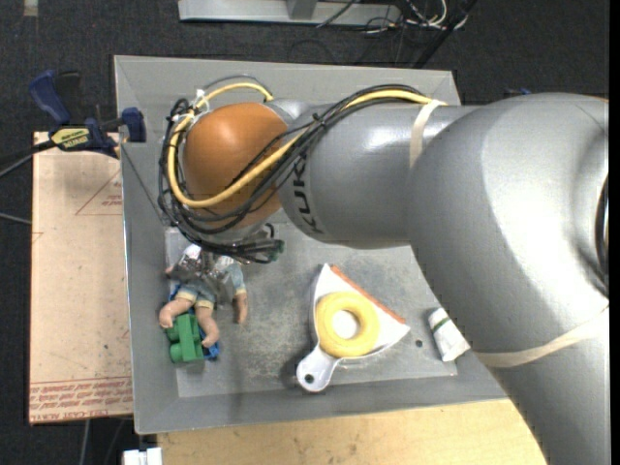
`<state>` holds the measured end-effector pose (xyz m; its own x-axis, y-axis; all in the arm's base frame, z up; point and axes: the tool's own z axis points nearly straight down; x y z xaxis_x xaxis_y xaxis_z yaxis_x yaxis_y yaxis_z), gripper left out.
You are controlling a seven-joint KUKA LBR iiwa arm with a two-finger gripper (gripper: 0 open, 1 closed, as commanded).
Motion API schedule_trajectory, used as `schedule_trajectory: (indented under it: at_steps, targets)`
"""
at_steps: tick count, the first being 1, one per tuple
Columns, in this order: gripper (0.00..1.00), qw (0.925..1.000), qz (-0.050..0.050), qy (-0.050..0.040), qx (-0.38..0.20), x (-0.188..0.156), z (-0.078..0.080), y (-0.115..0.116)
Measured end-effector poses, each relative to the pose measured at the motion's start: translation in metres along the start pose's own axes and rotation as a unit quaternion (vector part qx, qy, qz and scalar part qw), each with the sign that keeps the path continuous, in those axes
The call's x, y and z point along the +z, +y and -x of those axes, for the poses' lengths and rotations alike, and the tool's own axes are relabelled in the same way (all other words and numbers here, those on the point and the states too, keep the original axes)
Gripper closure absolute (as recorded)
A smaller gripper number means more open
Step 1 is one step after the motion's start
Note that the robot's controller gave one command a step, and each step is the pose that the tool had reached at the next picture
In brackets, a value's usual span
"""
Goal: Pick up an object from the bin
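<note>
Nearest the camera, the robot's thick grey arm (465,182) reached across the grey bin (262,361) so that its fingers (208,264), tucked under an orange wrist cover (228,158) and impossible to judge as open or closed, hung just over a small doll (199,303) near the left wall.

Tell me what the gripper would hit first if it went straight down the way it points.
Most likely the small doll lying near the bin's left wall, right under the gripper. A green toy lies just past it. The gap between gripper and doll is unclear.
</note>
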<state>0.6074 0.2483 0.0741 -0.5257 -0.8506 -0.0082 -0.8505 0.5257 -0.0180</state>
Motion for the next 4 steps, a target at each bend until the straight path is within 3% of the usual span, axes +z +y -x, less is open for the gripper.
schedule_trajectory:
  at_steps: [2,4]
  targets:
    - [1.0,1.0,0.005,0.0024,0.003,-0.01,-0.002,0.002]
    - [1.0,1.0,0.002,-0.0026,0.003,-0.042,0.001,0.0]
